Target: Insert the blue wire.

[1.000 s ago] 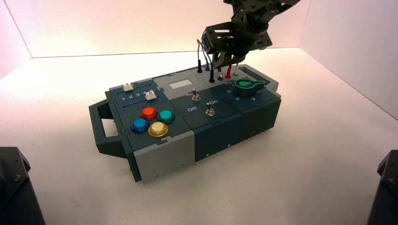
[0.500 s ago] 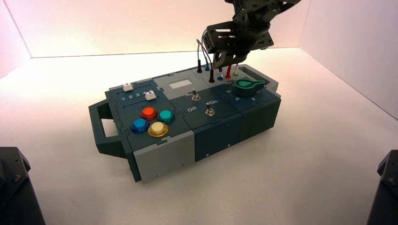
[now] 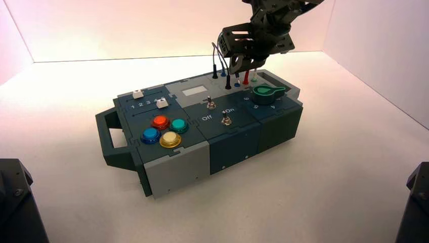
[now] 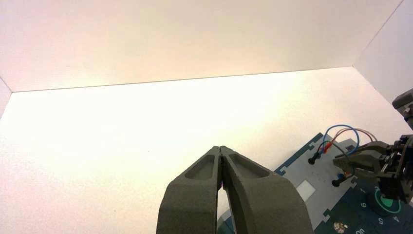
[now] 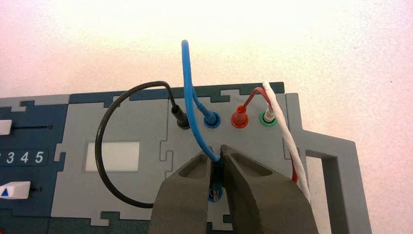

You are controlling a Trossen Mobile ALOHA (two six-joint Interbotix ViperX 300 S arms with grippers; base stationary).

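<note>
The blue wire (image 5: 187, 73) arches up from one plug seated in a blue socket (image 5: 211, 119) on the box's grey rear panel (image 5: 146, 185). Its other plug (image 5: 215, 176) stands upright between the fingers of my right gripper (image 5: 216, 156), which is shut on it. The metal tip sits right over a second blue socket (image 5: 215, 195); I cannot tell how deep it is. In the high view the right gripper (image 3: 242, 65) hovers over the box's back right. My left gripper (image 4: 221, 151) is shut on nothing, parked off to the box's left.
A black wire (image 5: 104, 146) loops from its socket beside the blue one. A red plug (image 5: 239, 118) and a white lead in a green socket (image 5: 268, 117) stand to the other side. The green knob (image 3: 264, 91), two toggle switches (image 3: 226, 119) and the box's handle (image 5: 336, 161) lie nearby.
The right gripper has stayed in place, keeping its hold on the blue plug. Nothing has moved.
</note>
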